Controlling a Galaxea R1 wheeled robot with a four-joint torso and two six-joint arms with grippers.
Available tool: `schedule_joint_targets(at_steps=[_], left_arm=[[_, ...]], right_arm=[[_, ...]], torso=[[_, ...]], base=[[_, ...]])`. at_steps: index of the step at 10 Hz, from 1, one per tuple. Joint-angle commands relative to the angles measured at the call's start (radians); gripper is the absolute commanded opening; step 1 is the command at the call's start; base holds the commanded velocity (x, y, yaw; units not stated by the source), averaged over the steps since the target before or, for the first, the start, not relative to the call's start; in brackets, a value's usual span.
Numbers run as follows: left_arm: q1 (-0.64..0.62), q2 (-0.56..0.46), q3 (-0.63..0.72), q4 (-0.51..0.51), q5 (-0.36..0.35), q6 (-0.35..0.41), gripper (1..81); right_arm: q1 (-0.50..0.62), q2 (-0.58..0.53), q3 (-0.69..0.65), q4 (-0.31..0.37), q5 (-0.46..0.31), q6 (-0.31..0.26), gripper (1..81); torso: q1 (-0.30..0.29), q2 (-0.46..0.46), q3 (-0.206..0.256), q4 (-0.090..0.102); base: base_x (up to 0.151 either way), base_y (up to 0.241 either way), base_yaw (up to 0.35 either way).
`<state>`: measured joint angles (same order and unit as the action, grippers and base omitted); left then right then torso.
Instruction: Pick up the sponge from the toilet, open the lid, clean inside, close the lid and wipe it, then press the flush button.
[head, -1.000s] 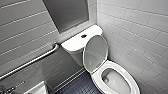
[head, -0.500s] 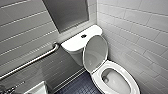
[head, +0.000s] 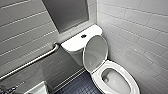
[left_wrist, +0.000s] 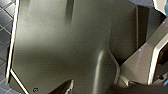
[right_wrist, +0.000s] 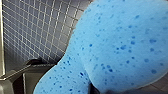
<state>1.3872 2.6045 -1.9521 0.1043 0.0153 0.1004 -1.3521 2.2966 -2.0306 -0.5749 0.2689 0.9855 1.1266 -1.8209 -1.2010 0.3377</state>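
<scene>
Left of the toilet (head: 97, 79), a metal grab bar (head: 37, 60) runs along the grey tiled wall (head: 22, 32). On the toilet's tank top sits the flush button (head: 83, 36). The lid (head: 95, 53) stands raised against the tank. Above dark floor tiles (right_wrist: 37, 25), the right pincer (right_wrist: 93, 88) holds the sponge (right_wrist: 120, 42).

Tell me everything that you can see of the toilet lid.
The lid is a smooth oval cover, plastic by its look. It shows its greyish underside, which has a paler rim. It stands raised, nearly upright, and seems to lean back against the front of the white tank, just below the flush button. Its lower end meets the seat at the back of the bowl. Nothing else touches it.
</scene>
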Motion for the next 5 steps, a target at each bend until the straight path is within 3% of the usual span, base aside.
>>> schedule_joint_targets(at_steps=[1, 3, 4, 5], left_arm=[[-0.052, -0.095, 0.107, -0.034, 0.086, -0.001, 81.1], [-0.098, -0.119, 0.160, -0.049, 0.086, -0.001, 81.1], [-0.122, -0.121, 0.168, -0.063, 0.086, -0.002, 81.1], [-0.147, -0.119, 0.174, -0.081, 0.092, -0.002, 81.1]], right_arm=[[-0.154, 0.097, -0.170, -0.020, 0.159, -0.005, 1.0], [-0.187, 0.117, -0.213, -0.028, 0.208, -0.002, 1.0], [-0.195, 0.122, -0.224, -0.028, 0.210, -0.002, 1.0], [-0.203, 0.126, -0.229, -0.031, 0.210, -0.002, 1.0]], torso=[[-0.063, 0.098, 0.000, 0.000], [-0.106, 0.166, 0.000, 0.000], [-0.129, 0.202, 0.071, 0.000], [-0.148, 0.232, 0.099, 0.000]], base=[[0.000, 0.000, 0.000], [0.000, 0.000, 0.000], [0.000, 0.000, 0.000], [0.000, 0.000, 0.000]])
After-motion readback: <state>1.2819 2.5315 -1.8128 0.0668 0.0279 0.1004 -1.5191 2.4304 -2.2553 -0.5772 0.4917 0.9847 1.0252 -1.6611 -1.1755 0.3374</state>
